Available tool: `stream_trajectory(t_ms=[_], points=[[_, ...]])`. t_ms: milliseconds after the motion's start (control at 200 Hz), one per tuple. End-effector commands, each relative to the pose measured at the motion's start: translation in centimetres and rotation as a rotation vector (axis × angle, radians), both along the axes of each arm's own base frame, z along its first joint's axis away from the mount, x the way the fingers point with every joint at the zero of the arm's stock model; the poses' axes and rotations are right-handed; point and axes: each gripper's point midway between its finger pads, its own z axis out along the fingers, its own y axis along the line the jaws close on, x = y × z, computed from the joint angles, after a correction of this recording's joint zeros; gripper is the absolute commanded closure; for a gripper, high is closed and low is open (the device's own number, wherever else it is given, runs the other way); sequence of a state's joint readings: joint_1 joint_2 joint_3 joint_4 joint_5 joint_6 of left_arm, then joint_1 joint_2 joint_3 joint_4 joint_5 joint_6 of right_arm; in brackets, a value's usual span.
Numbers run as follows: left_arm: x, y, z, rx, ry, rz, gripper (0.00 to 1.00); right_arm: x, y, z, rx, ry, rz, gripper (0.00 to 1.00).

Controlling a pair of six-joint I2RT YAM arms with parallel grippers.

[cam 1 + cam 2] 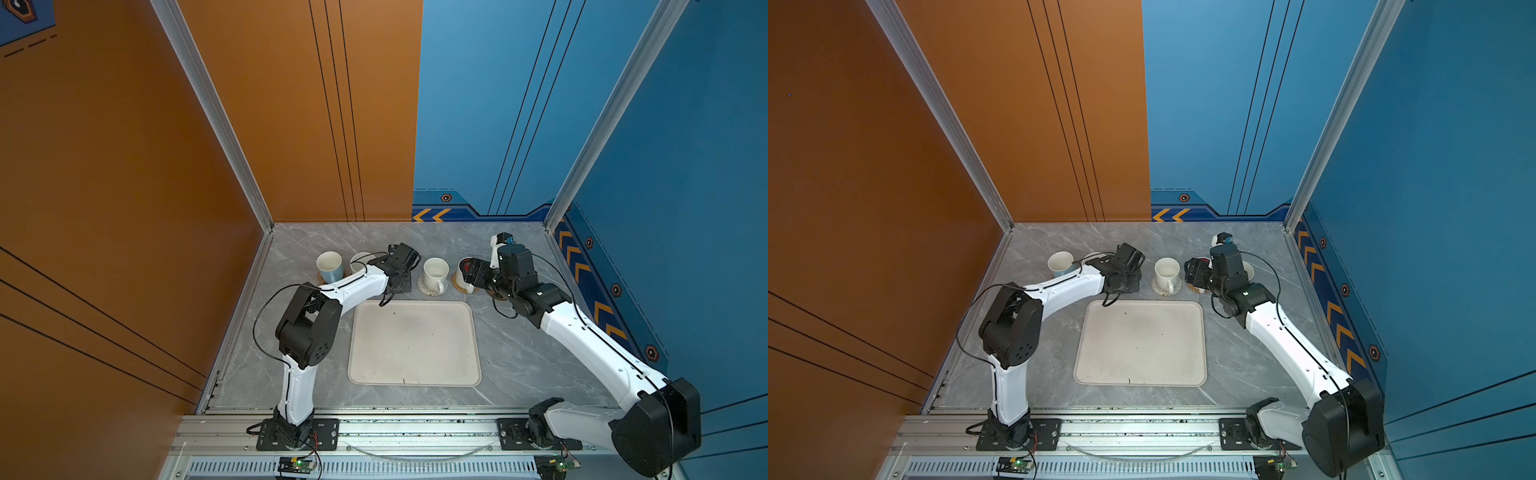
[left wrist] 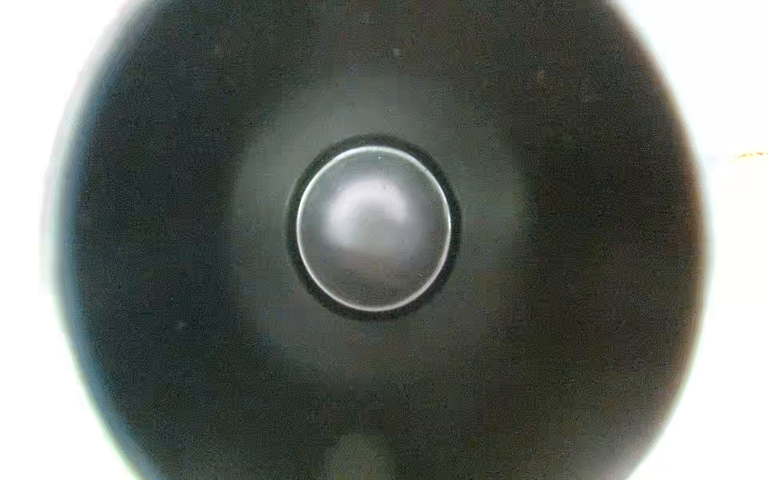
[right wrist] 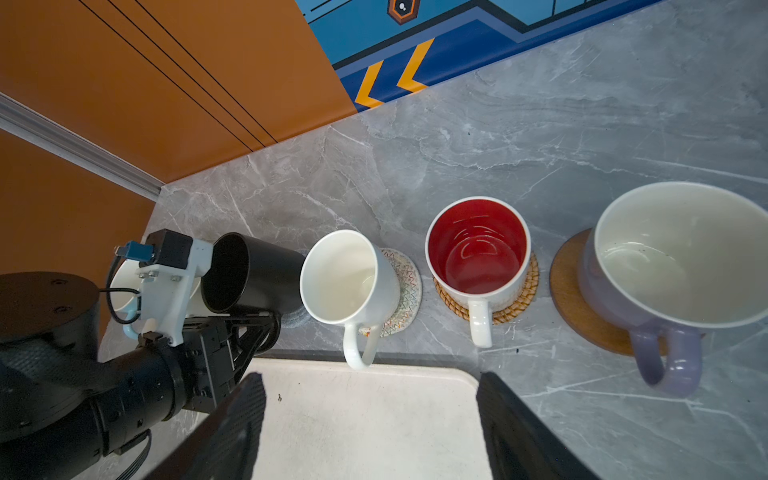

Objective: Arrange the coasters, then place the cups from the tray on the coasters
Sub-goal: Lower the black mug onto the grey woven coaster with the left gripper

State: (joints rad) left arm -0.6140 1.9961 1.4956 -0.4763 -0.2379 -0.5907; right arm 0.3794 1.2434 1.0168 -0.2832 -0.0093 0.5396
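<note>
Seating what looks like the last cup, the left gripper (image 3: 253, 319) clamps the black mug (image 3: 253, 270) over the grey coaster (image 3: 296, 318) just beyond the tray (image 3: 374, 419), so the next move is probably a clean release, while the right gripper (image 3: 370, 376) hangs open and empty.

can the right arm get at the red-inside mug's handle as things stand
Probably yes: the right pincer hangs open by the tray corner, and the red-inside mug turns its handle toward it with nothing between.

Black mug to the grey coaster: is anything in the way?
Nothing visible does. The black mug is over the grey coaster, whose edge shows by its base. The cream mug stands close beside it on its own white woven coaster.
</note>
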Motion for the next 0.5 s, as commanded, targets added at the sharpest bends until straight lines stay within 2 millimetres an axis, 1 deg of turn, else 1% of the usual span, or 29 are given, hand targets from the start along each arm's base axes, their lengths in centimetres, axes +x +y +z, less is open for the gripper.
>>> stream_trajectory(t_ms=[0,496], points=[[1.38,0.27,0.94,0.002,-0.045,0.017,1.0,0.01,0.01,-0.07,0.01,-0.003,0.01,0.21],[1.31,0.79,0.53,0.024,-0.036,0.027,1.0,0.14,0.13,-0.33,0.012,0.004,0.013,0.21]])
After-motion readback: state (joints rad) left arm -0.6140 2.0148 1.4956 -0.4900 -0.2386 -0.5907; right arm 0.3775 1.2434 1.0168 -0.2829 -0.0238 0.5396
